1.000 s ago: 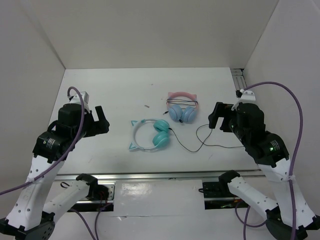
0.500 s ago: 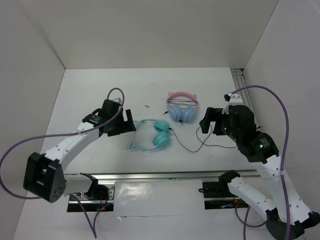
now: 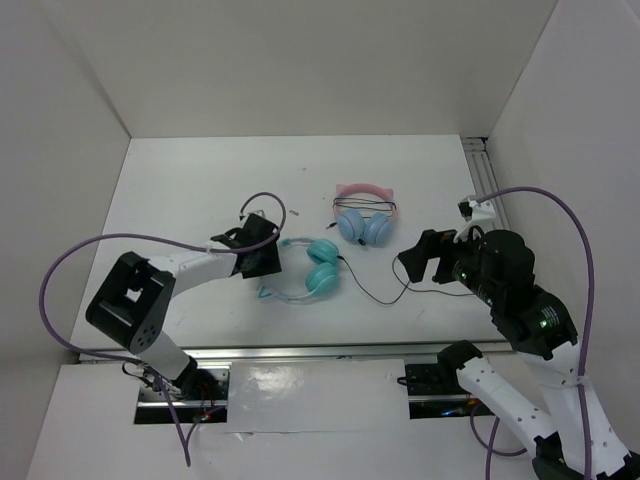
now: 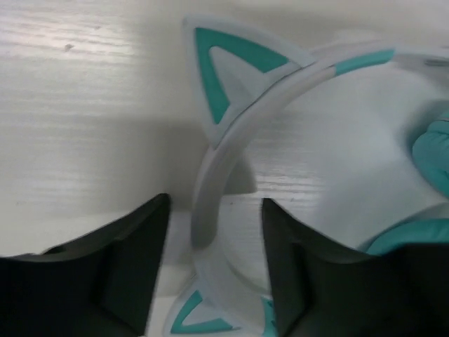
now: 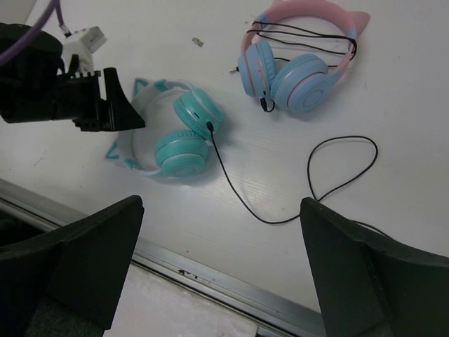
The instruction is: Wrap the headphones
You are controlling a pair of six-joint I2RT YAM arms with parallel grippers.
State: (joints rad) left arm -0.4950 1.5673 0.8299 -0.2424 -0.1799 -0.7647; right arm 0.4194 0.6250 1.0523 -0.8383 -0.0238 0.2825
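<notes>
White surface [image 3: 180, 190], enclosed by plain white walls, carries two pairs of headphones.

**Location.** The headphones [image 3: 320, 272] lie flat just beside the pink pair [image 3: 365, 215], on its near side and toward the left arm. The two pairs do not touch.

**Progress.** No wrapping is done.
- The cable [image 5: 270, 222] is plugged into one teal cup. It trails loose over the surface, away from the pink pair toward the right arm, with one open loop.
- No turn of cable lies on the teal headband. The pink pair, by contrast, has black cable strung across its band.
- Judged stage: first grasp only. Securing the band, collecting the cable and winding it all remain.

**Fingers.**
- Left gripper [image 4: 214, 210]: fingers spread and straddling the headband between the two cat ears, on the side of the headphones away from the pink pair. A gap shows on each side of the band, so nothing is pinched yet.
- Right gripper [image 5: 221, 207]: fingers spread wide and holding nothing. It hovers above the loose cable, on the near right of the pink pair.

**Orientation.** The long axis runs from band crown to cups, roughly left to right across the surface. The crown points away from the pink pair, toward the left arm. The cups sit side by side at the end nearer the pink pair, outer faces up.
</notes>
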